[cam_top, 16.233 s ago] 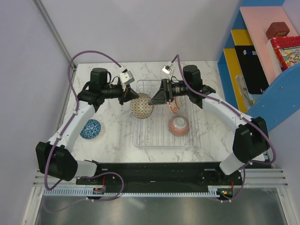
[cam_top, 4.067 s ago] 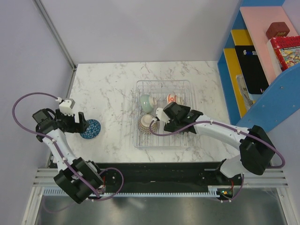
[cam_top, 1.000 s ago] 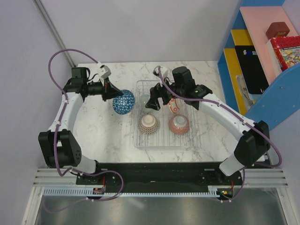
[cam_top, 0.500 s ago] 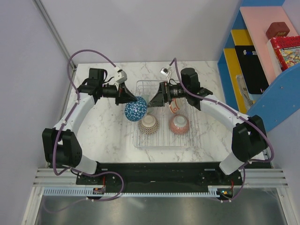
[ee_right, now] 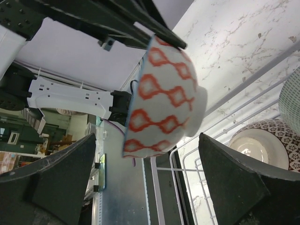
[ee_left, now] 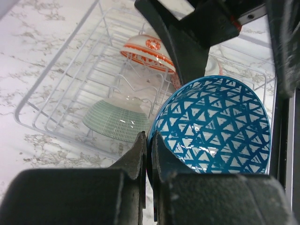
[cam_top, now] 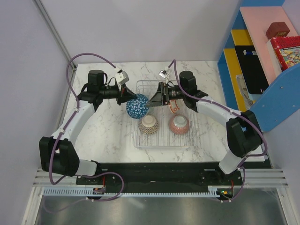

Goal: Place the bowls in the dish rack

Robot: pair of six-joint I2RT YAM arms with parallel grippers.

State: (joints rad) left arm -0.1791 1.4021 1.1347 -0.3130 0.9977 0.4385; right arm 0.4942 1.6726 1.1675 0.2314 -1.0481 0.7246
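1. Step in hand, as I read it: the left gripper [cam_top: 126, 97] passes the blue bowl [cam_top: 137, 106] to the right gripper [cam_top: 155, 99]. The bowl is held in the air over the rack's [cam_top: 164, 141] left edge.
2. The left jaws are pinched tight on the bowl's rim. The right jaws are spread wide and empty, with the bowl's outer wall between the fingers [ee_right: 55, 180]. Contact doesn't show.
3. To do it well, the right should close on the rim opposite the left's pinch. The left should let go only once that grip is firm.
4. Then seat the bowl on edge between free tines, clear of the green bowl [ee_left: 117, 123] and orange bowl [ee_left: 149, 49].
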